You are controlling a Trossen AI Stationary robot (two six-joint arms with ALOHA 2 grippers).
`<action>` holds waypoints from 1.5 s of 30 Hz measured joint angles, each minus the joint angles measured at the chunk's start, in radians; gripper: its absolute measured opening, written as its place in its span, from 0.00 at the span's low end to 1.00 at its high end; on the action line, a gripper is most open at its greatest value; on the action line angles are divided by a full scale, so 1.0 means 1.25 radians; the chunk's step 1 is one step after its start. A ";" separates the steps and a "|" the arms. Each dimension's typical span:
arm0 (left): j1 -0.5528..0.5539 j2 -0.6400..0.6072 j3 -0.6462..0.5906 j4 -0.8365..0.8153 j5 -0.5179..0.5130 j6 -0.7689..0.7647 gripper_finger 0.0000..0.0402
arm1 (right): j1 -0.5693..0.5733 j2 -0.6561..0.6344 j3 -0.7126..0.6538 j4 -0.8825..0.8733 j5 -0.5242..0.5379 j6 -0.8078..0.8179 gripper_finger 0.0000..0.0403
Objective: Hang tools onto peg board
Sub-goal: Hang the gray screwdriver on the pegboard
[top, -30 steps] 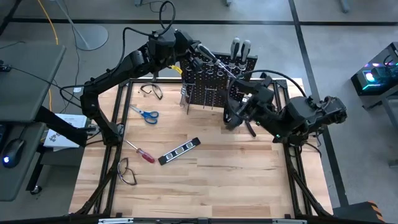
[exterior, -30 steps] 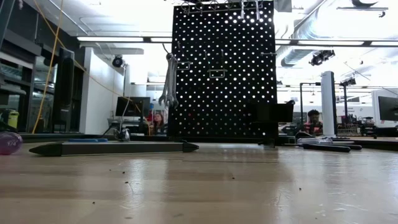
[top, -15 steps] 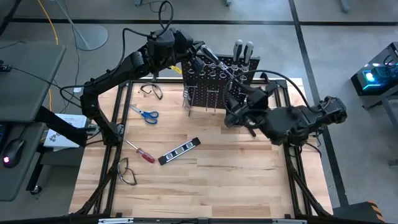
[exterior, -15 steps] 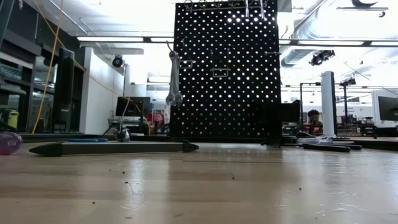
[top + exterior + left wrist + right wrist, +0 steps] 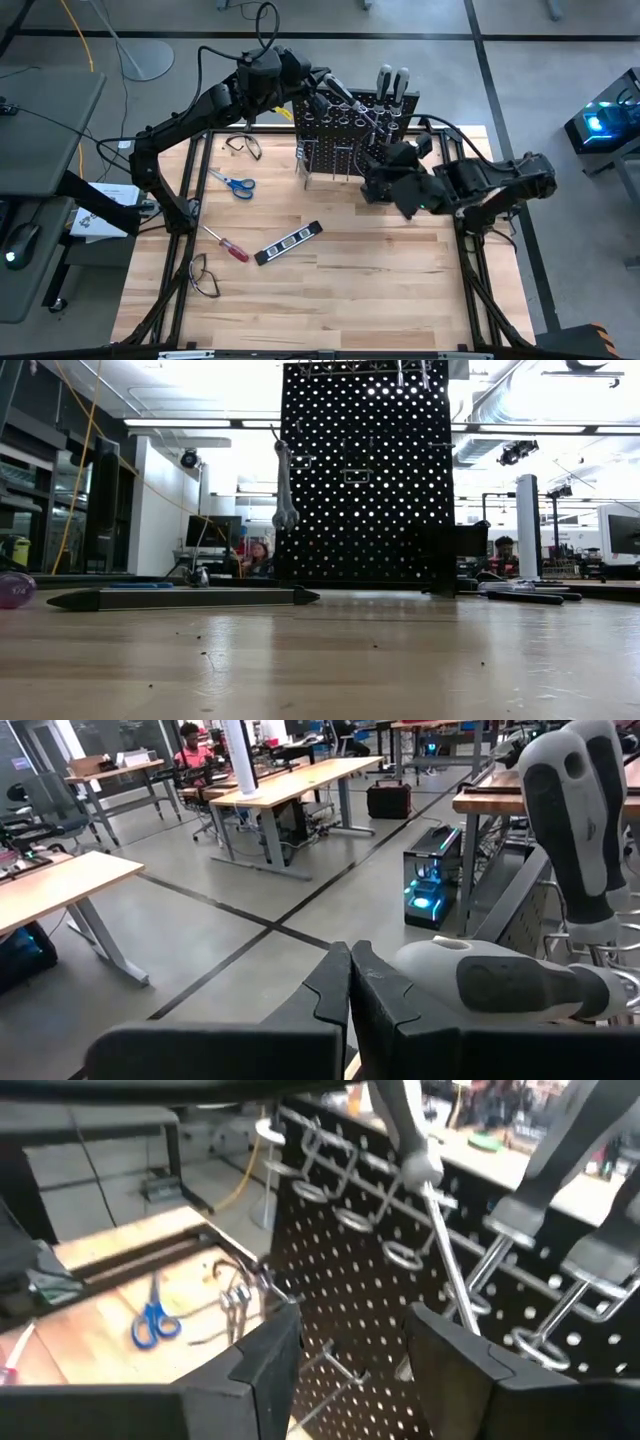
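Black and perforated, the peg board (image 5: 345,135) stands upright at the far side of the table (image 5: 330,280) and serves as our landmark. The left gripper (image 5: 325,85) reaches over the board's top edge, fingers pressed together beside a grey-handled screwdriver (image 5: 520,985) seated near the board's top; whether they pinch anything we cannot tell. The right gripper (image 5: 378,183) sits just in front of the board's right half, its fingers (image 5: 262,1355) apart with nothing between them, facing the row of silver rings (image 5: 395,1255) and a screwdriver shaft (image 5: 450,1275) passing through one. A wrench (image 5: 285,485) hangs from a hook at the board's left edge. Still lying on the table, well in front of the board to its left, are the blue-handled scissors (image 5: 233,183) and a red-handled screwdriver (image 5: 228,245). We judge the step to be seating a screwdriver: we would steady the shaft low, keep it vertical, and release only once the handle rests on its ring.
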 joint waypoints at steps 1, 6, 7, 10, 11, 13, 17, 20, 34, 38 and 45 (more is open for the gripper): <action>0.000 0.000 0.000 0.002 0.000 0.000 0.00 | -0.010 0.001 0.000 -0.015 -0.015 0.012 0.42; 0.000 -0.001 0.000 0.011 0.001 0.001 0.00 | -0.045 0.001 0.000 -0.100 -0.055 0.108 0.35; 0.000 -0.002 0.000 0.011 0.001 0.002 0.00 | -0.040 -0.001 0.000 -0.107 -0.055 0.112 0.30; 0.000 -0.004 0.000 0.015 0.001 0.018 0.00 | -0.008 -0.006 0.000 -0.108 -0.080 0.112 0.09; 0.000 -0.006 0.000 0.016 0.001 0.021 0.00 | 0.003 -0.006 0.000 -0.109 -0.101 0.112 0.05; 0.000 -0.008 0.000 0.029 0.001 0.021 0.00 | 0.021 -0.005 0.000 -0.140 -0.142 0.144 0.03; 0.000 -0.011 0.000 0.045 0.001 0.023 0.00 | 0.028 0.004 0.000 -0.311 -0.154 0.294 0.01; 0.000 -0.011 0.000 0.055 0.001 0.023 0.00 | 0.002 0.000 0.000 -0.364 -0.120 0.347 0.00; 0.002 -0.074 0.000 0.019 -0.013 0.044 0.00 | -0.066 -0.013 0.045 -0.221 -0.208 0.162 0.00; 0.002 -0.092 0.000 -0.034 -0.012 -0.003 0.00 | -0.071 -0.014 0.113 -0.229 -0.221 0.125 0.00; -0.007 -0.106 0.000 -0.187 0.069 -0.124 0.00 | -0.153 -0.014 0.225 -0.359 -0.428 0.111 0.00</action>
